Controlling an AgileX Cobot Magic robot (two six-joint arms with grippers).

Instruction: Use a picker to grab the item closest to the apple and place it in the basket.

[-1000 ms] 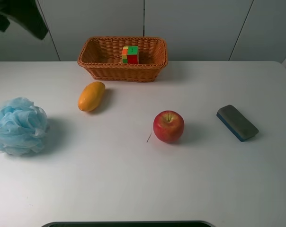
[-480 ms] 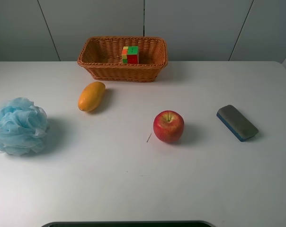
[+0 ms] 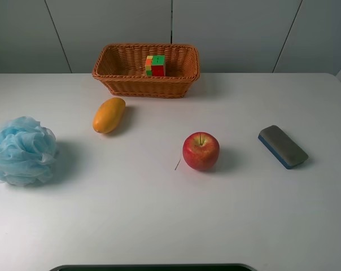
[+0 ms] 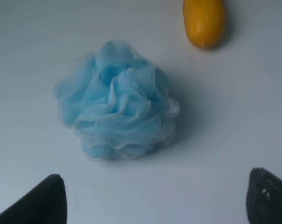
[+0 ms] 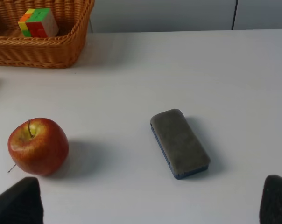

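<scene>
A red apple sits mid-table. A grey-and-blue eraser lies to its right, and a yellow mango lies to its upper left. The wicker basket stands at the back with a colour cube inside. Neither gripper shows in the exterior view. My left gripper is open and empty above a blue bath pouf, with the mango beyond it. My right gripper is open and empty, short of the eraser and the apple.
The blue bath pouf lies at the table's left edge. A thin small stick lies just left of the apple. The basket and the cube show at the far side of the right wrist view. A dark edge runs along the table's front.
A dark part of the left arm that showed in the top left corner of the exterior view one second ago has left the frame. The objects have not moved.
</scene>
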